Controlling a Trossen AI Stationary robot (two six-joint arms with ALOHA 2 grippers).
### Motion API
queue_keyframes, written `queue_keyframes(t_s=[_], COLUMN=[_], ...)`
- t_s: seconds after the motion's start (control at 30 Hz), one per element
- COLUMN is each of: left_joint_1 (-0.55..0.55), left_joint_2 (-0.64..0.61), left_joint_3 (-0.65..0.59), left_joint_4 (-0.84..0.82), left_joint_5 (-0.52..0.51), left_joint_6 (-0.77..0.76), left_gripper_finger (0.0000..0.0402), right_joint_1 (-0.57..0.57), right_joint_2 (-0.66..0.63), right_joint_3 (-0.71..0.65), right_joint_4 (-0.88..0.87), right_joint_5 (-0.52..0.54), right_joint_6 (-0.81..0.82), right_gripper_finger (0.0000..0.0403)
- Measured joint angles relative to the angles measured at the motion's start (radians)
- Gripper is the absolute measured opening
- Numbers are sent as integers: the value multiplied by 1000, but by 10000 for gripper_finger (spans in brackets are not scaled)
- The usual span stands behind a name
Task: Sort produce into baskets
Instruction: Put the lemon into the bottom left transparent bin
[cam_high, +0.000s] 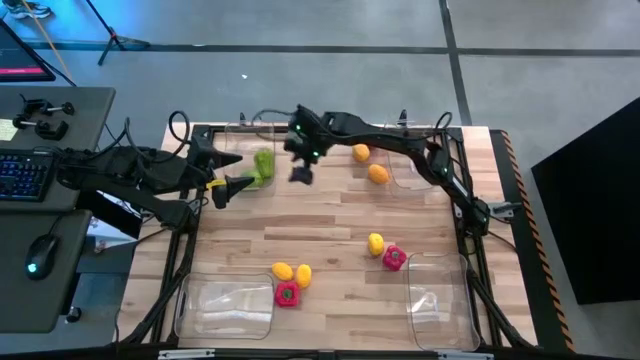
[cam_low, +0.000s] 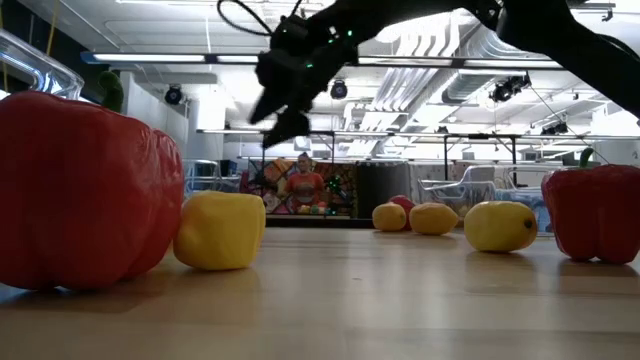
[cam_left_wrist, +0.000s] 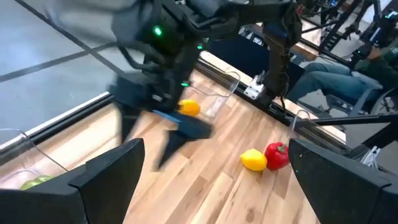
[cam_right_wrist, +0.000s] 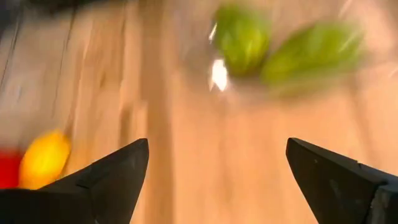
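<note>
Your right arm reaches across the far side of the table toward its left half, right gripper (cam_high: 302, 172) raised above the surface, fingers spread wide, empty. Your left gripper (cam_high: 226, 188) waits at the left edge, fingers spread, empty.

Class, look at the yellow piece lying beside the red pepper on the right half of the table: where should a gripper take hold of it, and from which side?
Probably from straight above, fingers across its rounded middle. The yellow piece touches the red pepper on one side, so close across the free sides.
</note>
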Motion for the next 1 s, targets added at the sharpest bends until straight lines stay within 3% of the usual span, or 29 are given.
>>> queue_keyframes(t_s=[0.13, 0.3, 0.43, 0.57, 0.63, 0.73, 0.87, 0.93, 1.0], left_joint_1=[0, 0, -1, 7, 27, 51, 72, 83, 87], left_joint_2=[8, 43, 110, 235, 321, 452, 590, 641, 683], left_joint_3=[0, 0, 0, 0, 0, 9, 18, 18, 18], left_joint_4=[-8, -14, -42, -60, -40, -10, -1, 1, -1], left_joint_5=[3, 84, 107, 139, 223, 449, 706, 781, 780], left_joint_6=[9, 57, 85, 221, 364, 570, 763, 797, 800], left_gripper_finger=[385, 385, 385, 385, 385, 385, 385, 385, 385], right_joint_1=[25, 82, 134, 230, 295, 409, 553, 604, 641], right_joint_2=[-56, -261, -519, -782, -892, -1021, -1118, -1143, -1152], right_joint_3=[-67, -379, -736, -1021, -1125, -1234, -1308, -1334, -1352], right_joint_4=[-159, -73, 79, 184, 230, 274, 277, 277, 278], right_joint_5=[-1, 62, 149, 283, 333, 438, 596, 653, 713], right_joint_6=[-62, -12, 178, 503, 698, 948, 1153, 1207, 1232], right_gripper_finger=[369, 369, 369, 369, 369, 369, 369, 369, 369])
